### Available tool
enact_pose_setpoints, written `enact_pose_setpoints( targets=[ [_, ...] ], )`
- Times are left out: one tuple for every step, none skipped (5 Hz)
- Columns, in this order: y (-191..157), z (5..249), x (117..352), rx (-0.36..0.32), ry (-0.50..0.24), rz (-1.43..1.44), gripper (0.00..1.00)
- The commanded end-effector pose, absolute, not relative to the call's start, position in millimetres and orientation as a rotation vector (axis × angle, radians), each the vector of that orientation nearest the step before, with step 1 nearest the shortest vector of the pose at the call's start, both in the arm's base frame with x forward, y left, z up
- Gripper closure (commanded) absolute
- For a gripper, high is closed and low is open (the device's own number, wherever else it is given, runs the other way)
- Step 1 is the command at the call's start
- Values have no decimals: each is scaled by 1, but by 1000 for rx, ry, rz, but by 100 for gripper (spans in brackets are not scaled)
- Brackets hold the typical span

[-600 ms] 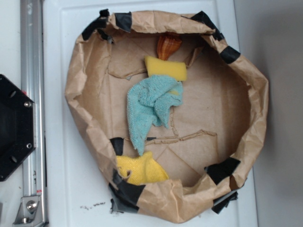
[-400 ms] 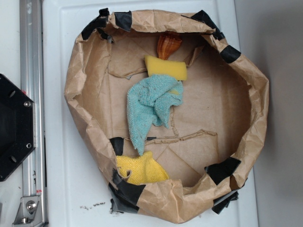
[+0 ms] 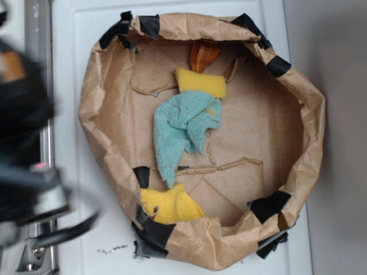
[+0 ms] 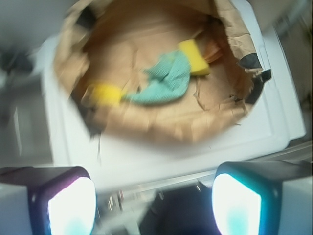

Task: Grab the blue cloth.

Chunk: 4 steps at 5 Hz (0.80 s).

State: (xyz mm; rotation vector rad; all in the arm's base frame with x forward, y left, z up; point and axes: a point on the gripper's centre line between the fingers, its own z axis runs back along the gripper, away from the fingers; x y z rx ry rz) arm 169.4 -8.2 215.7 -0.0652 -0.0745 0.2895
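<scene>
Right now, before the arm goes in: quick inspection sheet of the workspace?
Surface: white tabletop carrying a round brown paper basin patched with black tape.
Job's things: blue cloth crumpled mid-basin, untouched; its upper edge meets the yellow sponge.
Clutter: yellow sponge; yellow fuzzy cloth at the basin's lower wall; an orange-brown ribbed object behind the sponge, identity unclear.
Grippers: gripper open, fingers wide apart, outside the basin and well short of the cloth; the arm shows as a motion blur at the left of the exterior view.
Cables: one on the arm, blurred, curving out at the lower left of the exterior view.
Surroundings: metal rail along the left edge; grey surface to the right.
</scene>
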Motion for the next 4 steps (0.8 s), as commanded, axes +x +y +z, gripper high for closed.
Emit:
enact_pose_setpoints(
  targets=[
    [8, 175, 245, -124, -158, 732, 0],
    [17, 147, 259, -131, -188, 848, 0],
    [36, 105, 267, -83, -136, 882, 0],
    [46, 67, 265, -59, -73, 864, 0]
  ],
)
